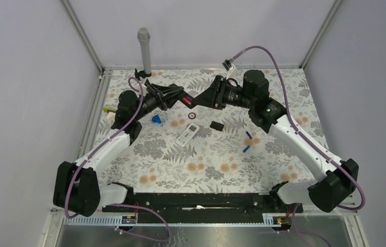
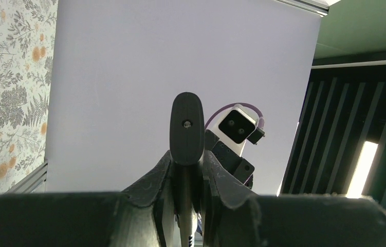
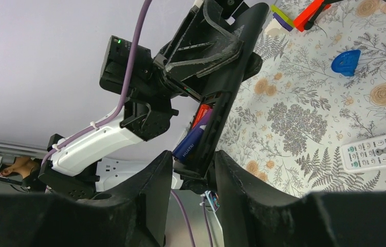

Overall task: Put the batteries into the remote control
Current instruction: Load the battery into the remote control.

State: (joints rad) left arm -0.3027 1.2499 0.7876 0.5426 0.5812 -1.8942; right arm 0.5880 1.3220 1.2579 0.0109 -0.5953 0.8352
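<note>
The loading step is in hand. The remote [image 3: 230,100] is up off the table [image 1: 221,170], held by the left gripper alone with its back open. The left gripper [image 2: 187,167] has its jaws drawn narrow onto one end, pinching the slim body. The right gripper [image 3: 193,160] has its jaws part open by the other end, right at the bay. Two cells show in the bay: a blue battery [image 3: 193,142] in front and a red battery [image 3: 201,114] partly hidden behind it. The blue one seems to sit at a slight slant, so I judge it not fully seated, though the angle makes that uncertain. The next move likely calls for pressing that cell flat, and the right gripper is free to do it while the other holds the body steady. Two spare batteries [image 1: 249,135] lie on the table near the right arm. A small black piece [image 1: 216,125], possibly the cover, lies just beside a white remote [image 1: 187,135]. The held remote is long, thin and matte black; the blue cell bears white lettering too small to read.
</note>
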